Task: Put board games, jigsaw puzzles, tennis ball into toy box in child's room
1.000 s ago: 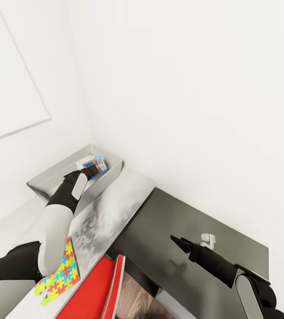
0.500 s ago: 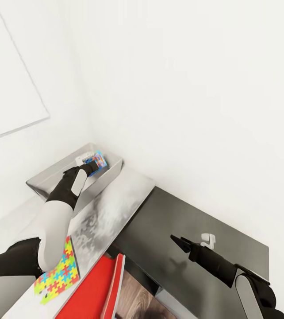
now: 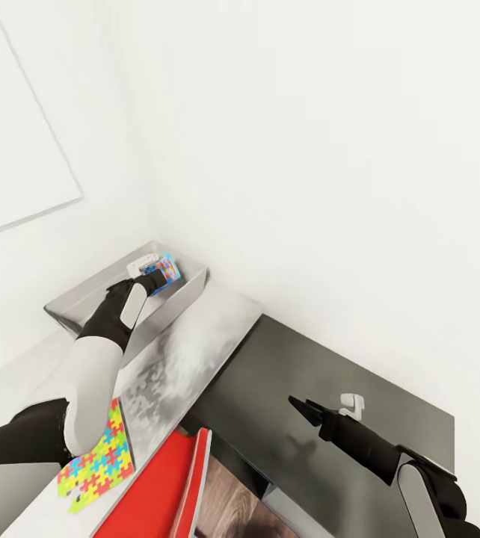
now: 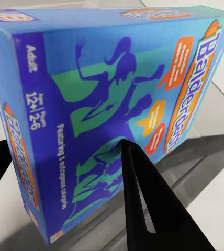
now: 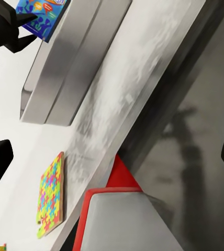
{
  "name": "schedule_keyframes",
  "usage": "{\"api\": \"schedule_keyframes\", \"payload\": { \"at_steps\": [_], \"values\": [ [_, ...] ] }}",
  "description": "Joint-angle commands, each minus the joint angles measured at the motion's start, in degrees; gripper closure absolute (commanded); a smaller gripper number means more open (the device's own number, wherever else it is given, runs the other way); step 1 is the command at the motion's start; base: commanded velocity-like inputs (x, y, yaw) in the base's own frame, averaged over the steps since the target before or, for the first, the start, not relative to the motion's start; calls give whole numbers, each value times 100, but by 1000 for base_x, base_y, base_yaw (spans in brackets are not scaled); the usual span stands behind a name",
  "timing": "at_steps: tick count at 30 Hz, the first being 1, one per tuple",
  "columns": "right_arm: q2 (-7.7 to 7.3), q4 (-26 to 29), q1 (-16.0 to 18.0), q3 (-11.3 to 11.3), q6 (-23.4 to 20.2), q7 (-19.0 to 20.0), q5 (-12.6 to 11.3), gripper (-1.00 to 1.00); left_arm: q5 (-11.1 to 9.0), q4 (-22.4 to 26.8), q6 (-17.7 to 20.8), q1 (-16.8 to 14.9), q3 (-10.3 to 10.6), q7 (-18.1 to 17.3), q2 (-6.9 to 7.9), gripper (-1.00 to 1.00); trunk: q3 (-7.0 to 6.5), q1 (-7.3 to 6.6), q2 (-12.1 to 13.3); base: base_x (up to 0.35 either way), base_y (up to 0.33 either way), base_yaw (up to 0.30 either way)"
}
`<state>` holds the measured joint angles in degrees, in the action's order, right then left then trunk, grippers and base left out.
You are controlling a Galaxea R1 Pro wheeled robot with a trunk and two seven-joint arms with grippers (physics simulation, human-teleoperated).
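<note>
My left gripper (image 3: pixel 155 278) reaches into the far end of the toy box (image 3: pixel 75 299), a shallow grey bin at the back of the table (image 3: pixel 195 336) by the wall corner. It is shut on a blue board game (image 3: pixel 164 269) lettered Balderdash, held tilted above the bin floor. In the left wrist view the board game (image 4: pixel 91 94) sits between the black fingers (image 4: pixel 143 198). One jigsaw puzzle (image 3: pixel 98 465) lies flat on the table near my left elbow. My right gripper (image 3: pixel 300 409) hovers open and empty over the dark cabinet (image 3: pixel 330 373). The right wrist view shows the toy box (image 5: pixel 59 68) and the puzzle (image 5: pixel 52 196).
A red chair (image 3: pixel 158 493) with a grey seat stands close against the table's near edge, beside the dark cabinet. White walls close the corner behind the toy box. A bare stretch of tabletop lies between the puzzle and the bin.
My left gripper has carried the blue board game slightly farther toward the toy box's back wall. The right arm has not moved.
</note>
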<state>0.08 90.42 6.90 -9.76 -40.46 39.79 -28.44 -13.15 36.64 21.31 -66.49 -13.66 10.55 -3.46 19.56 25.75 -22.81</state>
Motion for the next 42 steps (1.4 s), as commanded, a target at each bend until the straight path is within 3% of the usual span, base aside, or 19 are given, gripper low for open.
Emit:
{"api": "schedule_keyframes", "payload": {
  "at_steps": [1,14,42],
  "values": [
    [1,2,4,-7,-37,9,-23,-100,-55,10,31,-6,-16,17,-5,100,10,3,-10,0,0,0],
    [1,8,4,-8,-40,21,-25,-100,-65,2,56,-193,-22,17,-7,100,30,3,-10,0,0,0],
    [1,11,4,-8,-51,28,-24,-100,-57,-7,66,-207,-23,17,-39,100,263,3,-10,0,0,0]
  ]
}}
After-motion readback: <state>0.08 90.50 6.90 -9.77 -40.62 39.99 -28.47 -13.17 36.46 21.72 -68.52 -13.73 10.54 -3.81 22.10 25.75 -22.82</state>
